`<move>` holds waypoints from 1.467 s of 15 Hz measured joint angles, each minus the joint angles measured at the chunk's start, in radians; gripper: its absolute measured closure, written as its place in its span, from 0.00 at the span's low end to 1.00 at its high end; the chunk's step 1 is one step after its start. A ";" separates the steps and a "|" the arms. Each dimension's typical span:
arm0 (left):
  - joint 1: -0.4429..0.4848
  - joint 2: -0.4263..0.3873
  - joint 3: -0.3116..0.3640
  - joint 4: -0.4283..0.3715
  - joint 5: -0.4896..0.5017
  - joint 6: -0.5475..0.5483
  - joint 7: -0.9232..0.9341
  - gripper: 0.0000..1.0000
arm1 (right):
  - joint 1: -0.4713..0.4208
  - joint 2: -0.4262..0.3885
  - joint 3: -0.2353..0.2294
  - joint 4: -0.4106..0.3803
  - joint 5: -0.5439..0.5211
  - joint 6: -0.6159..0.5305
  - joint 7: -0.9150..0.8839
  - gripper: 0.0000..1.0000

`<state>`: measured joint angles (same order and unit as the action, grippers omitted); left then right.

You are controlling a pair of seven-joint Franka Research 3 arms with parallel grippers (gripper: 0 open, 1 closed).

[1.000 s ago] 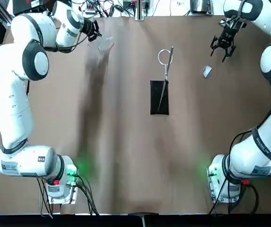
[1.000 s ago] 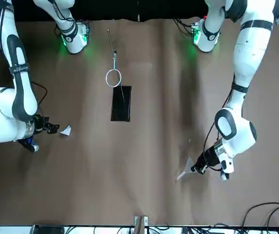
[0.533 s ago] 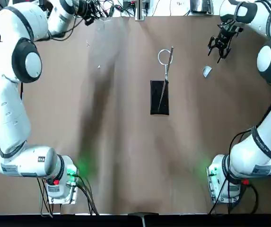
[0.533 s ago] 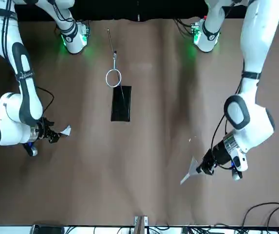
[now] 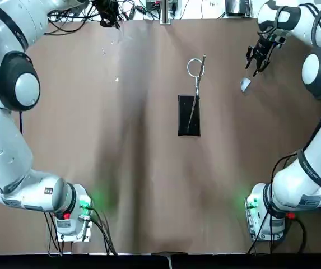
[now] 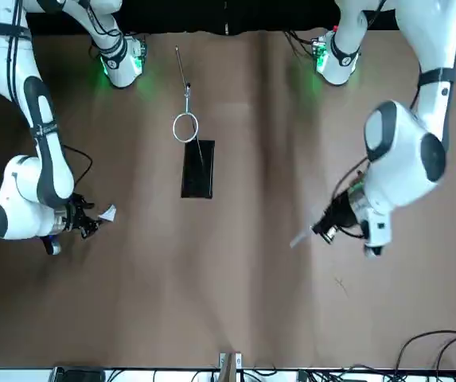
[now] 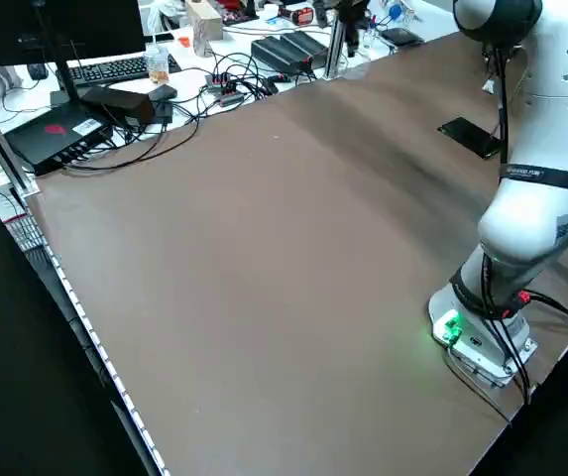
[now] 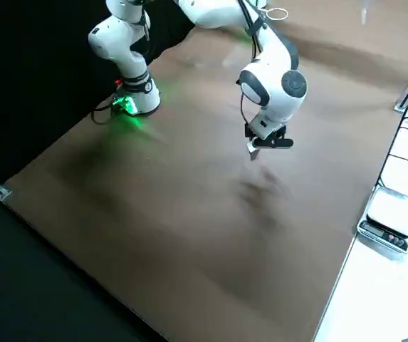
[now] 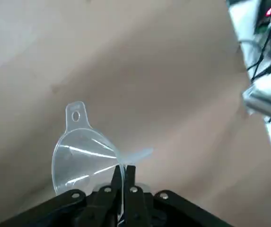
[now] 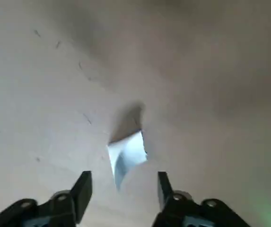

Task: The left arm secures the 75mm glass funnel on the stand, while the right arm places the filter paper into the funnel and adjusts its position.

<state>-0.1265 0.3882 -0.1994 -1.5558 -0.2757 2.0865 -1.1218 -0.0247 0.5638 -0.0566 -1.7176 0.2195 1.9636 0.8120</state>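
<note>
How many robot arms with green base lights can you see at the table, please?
2. The left arm rises from the near-left corner of the table, the right arm from the near-right corner; each base shows a green light.

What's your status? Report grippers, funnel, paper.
Left gripper shut on glass funnel, lifted off table. Right gripper open, poised at filter paper lying on table. Stand ring empty, path unobstructed.
</note>
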 joint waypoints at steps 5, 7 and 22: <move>-0.084 -0.057 -0.002 0.020 0.032 -0.149 -0.330 0.97 | 0.027 0.040 0.004 -0.001 0.000 0.084 0.138 0.41; -0.107 -0.069 -0.003 0.035 0.032 -0.187 -0.458 0.97 | 0.031 0.046 0.004 -0.001 0.000 0.084 0.146 0.42; -0.230 -0.120 -0.022 0.072 0.032 -0.213 -1.103 0.97 | 0.031 0.074 0.002 -0.001 0.001 0.102 0.154 0.75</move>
<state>-0.3568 0.2678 -0.2212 -1.4836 -0.2433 1.8736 -2.2250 0.0064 0.6381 -0.0550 -1.7186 0.2201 2.0660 0.9660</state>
